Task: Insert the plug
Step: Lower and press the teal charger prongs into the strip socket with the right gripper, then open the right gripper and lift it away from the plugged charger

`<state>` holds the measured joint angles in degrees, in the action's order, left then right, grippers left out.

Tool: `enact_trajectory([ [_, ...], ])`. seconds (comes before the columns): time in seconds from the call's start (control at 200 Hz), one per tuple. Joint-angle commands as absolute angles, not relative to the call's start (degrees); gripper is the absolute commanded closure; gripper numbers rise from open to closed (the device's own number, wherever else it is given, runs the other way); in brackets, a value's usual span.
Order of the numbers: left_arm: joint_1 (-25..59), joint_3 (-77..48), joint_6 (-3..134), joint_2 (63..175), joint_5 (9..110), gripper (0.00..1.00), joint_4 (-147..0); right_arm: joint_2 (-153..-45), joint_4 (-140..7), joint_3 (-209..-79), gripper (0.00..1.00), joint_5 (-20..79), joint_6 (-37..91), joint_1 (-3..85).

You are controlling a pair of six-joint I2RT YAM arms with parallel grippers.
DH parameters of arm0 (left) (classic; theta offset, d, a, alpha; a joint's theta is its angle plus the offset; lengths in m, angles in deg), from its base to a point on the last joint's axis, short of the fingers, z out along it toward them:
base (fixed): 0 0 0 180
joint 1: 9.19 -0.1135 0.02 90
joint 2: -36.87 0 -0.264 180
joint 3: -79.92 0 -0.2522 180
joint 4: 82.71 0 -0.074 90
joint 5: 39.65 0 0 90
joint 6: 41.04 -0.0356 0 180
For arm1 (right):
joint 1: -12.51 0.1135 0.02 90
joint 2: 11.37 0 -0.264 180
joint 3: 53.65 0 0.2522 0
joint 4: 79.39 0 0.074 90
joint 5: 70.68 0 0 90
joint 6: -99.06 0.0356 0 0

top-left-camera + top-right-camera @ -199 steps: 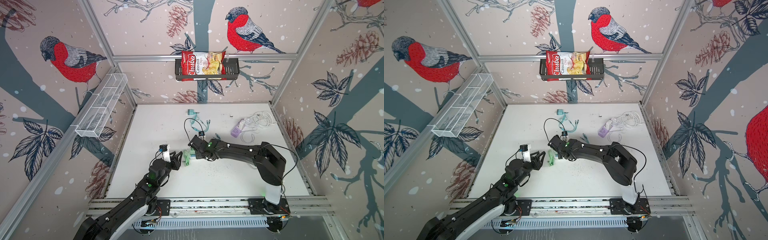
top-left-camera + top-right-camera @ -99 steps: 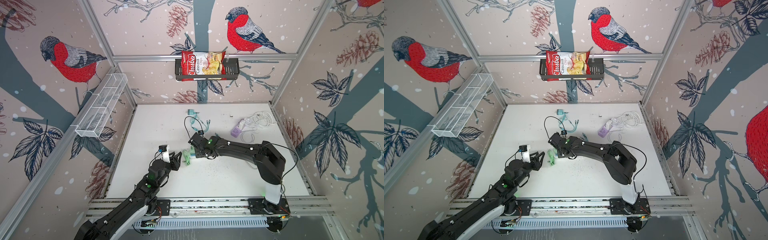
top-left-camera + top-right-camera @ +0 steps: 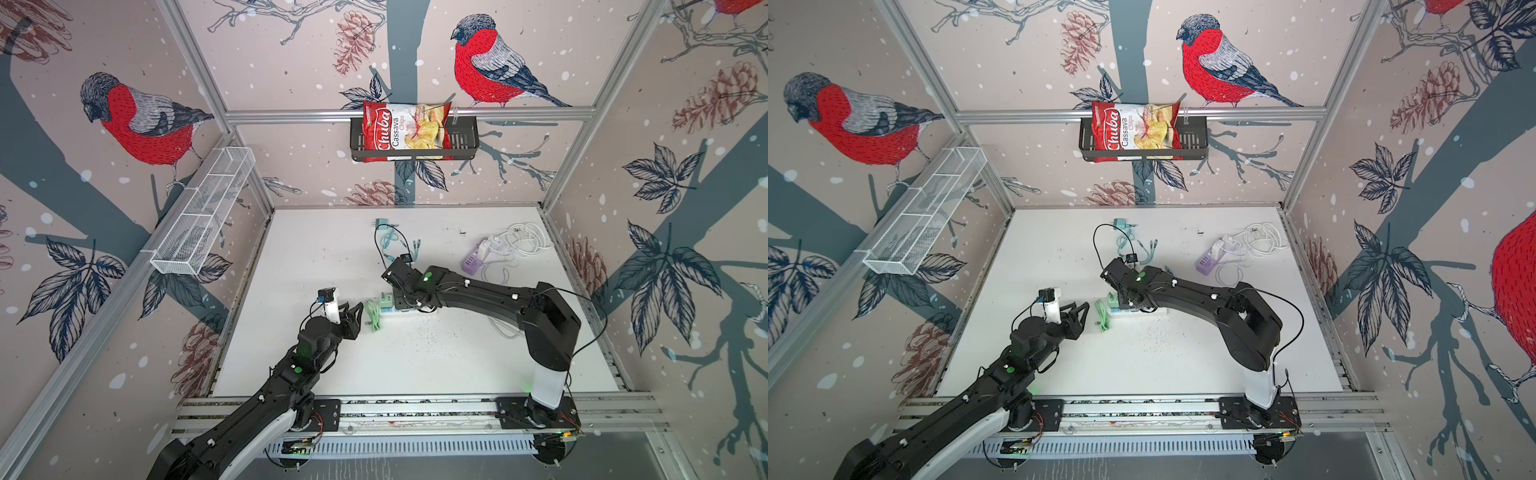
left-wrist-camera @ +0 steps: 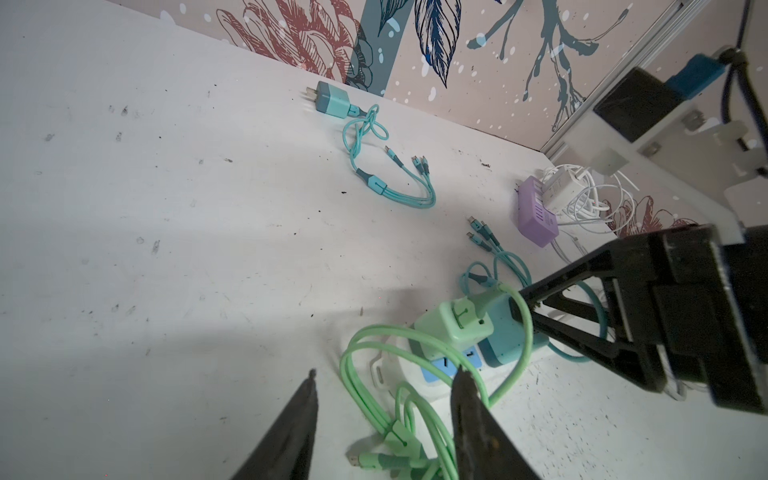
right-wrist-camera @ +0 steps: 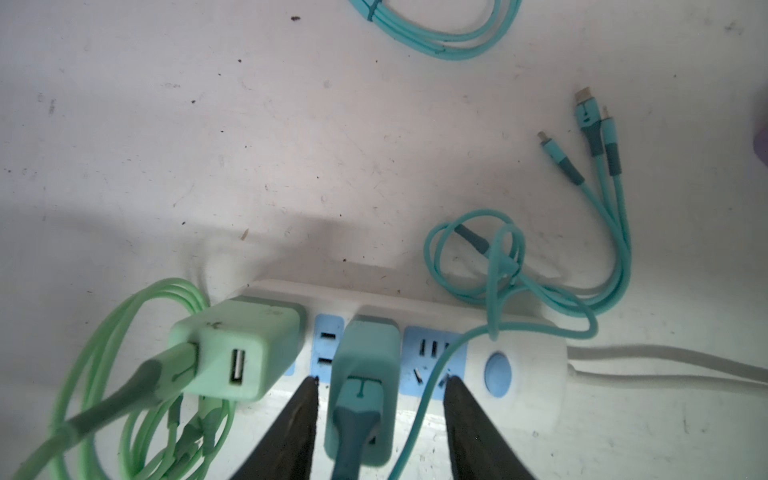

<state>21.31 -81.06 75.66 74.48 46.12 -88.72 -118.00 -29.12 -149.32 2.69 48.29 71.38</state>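
Mint charger (image 5: 245,340) just beside teal plug (image 5: 365,361)

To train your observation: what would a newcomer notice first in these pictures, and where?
The red chips bag in a black basket on the back wall stands out. On the table, a mint-green charger and a teal charger stand plugged into a white power strip, the right arm's jaws open astride the teal one.
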Motion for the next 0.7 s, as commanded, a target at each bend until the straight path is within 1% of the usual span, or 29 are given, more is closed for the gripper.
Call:
enact_trajectory([
  [0.0, 21.26, -80.13, 75.03, 74.4, 46.13, 0.49, -87.41, -115.9, -28.61, -149.73, 0.48, 0.43, 47.42, 71.06],
  [0.22, 21.22, -76.42, 74.58, 75.88, 46.61, 0.48, -84.51, -108.72, -32.63, -145.69, 0.47, 1.56, 44.83, 67.71],
  [0.41, 21.46, -70.58, 74.9, 79.03, 45.76, 0.49, -80.77, -104.52, -37.03, -141.96, 0.46, 5.51, 40.0, 60.85],
  [0.565, 21.91, -67.38, 74.14, 80.89, 44.11, 0.49, -79.86, -107.18, -40.97, -144.12, 0.47, 11.43, 34.28, 53.37],
  [0.695, 21.92, -63.6, 72.93, 83.92, 40.93, 0.49, -79.07, -112.74, -45.67, -148.33, 0.47, 15.5, 28.83, 50.22],
])
